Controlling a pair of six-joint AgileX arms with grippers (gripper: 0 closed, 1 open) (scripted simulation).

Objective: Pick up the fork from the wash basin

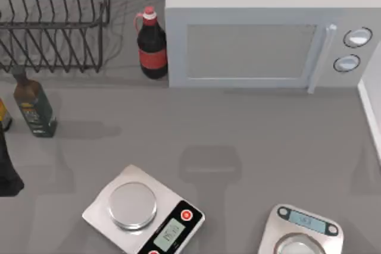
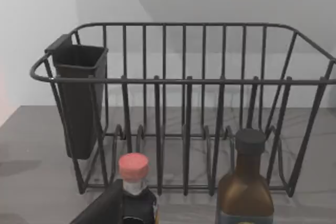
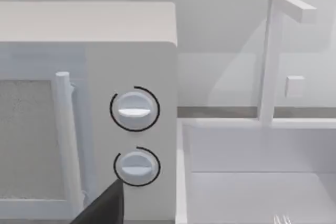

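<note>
Right end effector (image 3: 102,208) — grip state unclear — near basin rim (image 3: 181,182); fork (image 3: 282,219) tines inside.

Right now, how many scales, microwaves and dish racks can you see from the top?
Scales: 2
Microwave: 1
Dish rack: 1
Total: 4
</note>
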